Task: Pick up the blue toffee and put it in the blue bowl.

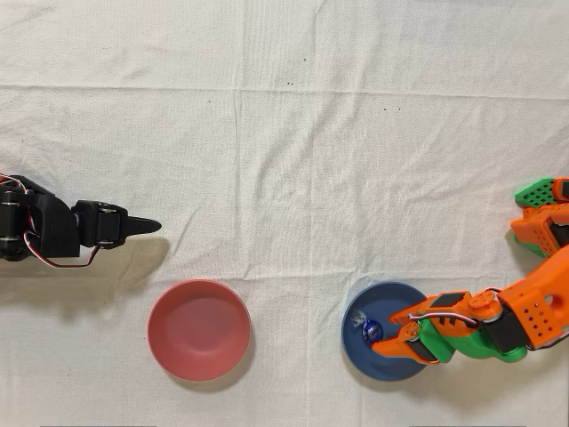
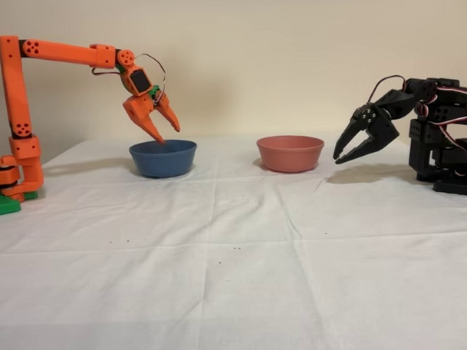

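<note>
The blue toffee [image 1: 368, 330] lies inside the blue bowl [image 1: 360, 349], left of the bowl's middle in the overhead view, its clear wrapper end pointing up-left. My orange gripper [image 1: 383, 333] hangs over the bowl, open, its fingertips just right of the candy. From the side, the gripper [image 2: 169, 134] points down above the blue bowl [image 2: 163, 159] with its jaws spread and nothing between them. The bowl's wall hides the toffee in the fixed view.
A pink-red bowl [image 1: 198, 329] stands left of the blue bowl in the overhead view; in the fixed view the pink-red bowl [image 2: 290, 153] is to its right. The idle black arm [image 1: 53, 231] reaches in from the left edge. White cloth covers the table.
</note>
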Robot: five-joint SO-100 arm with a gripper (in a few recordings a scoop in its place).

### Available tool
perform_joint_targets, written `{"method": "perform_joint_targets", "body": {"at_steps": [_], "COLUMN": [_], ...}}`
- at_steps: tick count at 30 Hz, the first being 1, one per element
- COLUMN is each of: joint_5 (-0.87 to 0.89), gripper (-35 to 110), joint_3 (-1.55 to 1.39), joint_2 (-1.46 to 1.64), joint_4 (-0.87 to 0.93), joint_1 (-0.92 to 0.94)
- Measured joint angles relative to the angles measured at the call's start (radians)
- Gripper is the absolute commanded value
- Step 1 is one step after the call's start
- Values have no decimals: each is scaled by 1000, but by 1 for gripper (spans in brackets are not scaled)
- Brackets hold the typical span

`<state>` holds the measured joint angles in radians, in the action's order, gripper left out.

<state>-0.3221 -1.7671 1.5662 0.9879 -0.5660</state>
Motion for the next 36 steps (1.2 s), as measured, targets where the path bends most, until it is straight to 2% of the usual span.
{"method": "perform_joint_targets", "body": {"at_steps": [9,14,18,27,36], "joint_5": [0,-18,-48,-133,-156], "gripper": [34,16,9,6,0], "joint_3": [-23,-86,-167,-295,-411], "joint_2": [100,213,339,672,1006], "joint_4": [44,74,89,193,221], "joint_1": [43,87,135,313,523]}}
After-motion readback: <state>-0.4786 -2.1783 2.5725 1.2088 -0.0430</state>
